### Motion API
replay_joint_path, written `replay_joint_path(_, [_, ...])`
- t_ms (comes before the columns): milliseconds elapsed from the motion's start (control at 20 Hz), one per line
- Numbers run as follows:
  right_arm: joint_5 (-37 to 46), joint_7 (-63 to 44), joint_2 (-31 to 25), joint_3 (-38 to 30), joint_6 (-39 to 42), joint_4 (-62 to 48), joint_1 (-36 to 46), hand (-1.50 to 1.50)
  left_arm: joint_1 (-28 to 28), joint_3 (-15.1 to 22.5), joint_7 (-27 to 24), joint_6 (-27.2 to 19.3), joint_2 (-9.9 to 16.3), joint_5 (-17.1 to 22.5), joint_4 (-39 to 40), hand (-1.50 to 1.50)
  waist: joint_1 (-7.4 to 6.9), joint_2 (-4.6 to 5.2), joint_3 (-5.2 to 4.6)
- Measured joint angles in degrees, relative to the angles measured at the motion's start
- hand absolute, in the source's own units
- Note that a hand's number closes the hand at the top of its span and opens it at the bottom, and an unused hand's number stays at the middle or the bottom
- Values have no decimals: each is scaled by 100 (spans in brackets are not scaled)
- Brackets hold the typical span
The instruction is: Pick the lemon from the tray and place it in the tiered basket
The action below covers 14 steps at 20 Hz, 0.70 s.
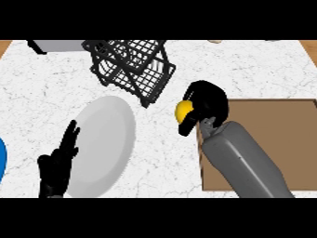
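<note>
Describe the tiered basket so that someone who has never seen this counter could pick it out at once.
Start at the white marbled counter and look to its far middle, beyond the grey plate. There stands the tiered basket, a black wire grid structure tilted in view. It is the only see-through mesh object; the brown tray to its right is solid and flat.

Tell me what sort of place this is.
Most likely a kitchen counter: a white marbled counter top carries a black wire tiered basket, a white plate and a brown tray, and the right hand holds a lemon.
</note>
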<state>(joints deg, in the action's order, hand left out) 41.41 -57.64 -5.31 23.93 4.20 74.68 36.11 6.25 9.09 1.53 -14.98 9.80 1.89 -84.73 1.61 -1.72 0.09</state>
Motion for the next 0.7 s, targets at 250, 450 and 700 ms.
replay_joint_path(250, [657,-616,334,98,-387,1347,208,150,57,-24,30,-15,12,12,-48,0,56,-9,5])
replay_joint_path(450, [1369,-911,416,211,-261,2371,545,150,103,-30,-68,-48,-26,-6,-49,0,65,-2,9])
replay_joint_path(700, [1859,-1164,441,242,201,3023,1183,150,-31,-50,-79,-7,-27,-11,41,0,-4,37,8])
